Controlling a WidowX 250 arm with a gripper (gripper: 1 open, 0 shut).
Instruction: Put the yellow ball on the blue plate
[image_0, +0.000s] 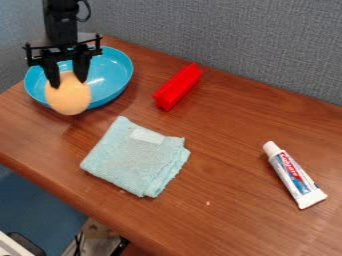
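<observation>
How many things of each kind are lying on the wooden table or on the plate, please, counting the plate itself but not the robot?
Plate: 1, blue
Ball: 0, the yellow-orange one is held in the gripper
Block: 1, red
Folded cloth: 1, pale teal
Tube: 1, white
Total: 4

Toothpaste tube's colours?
White tube with red and blue markings; shows best in the only current camera view.

Evenly lit, fairly bright. Soft sheen on the bench, paler toward the lower right. Faint, soft-edged shadows beside the folded cloth and the tube. Low resolution, slightly soft throughout; fine detail smeared. Dim at lower left.
</observation>
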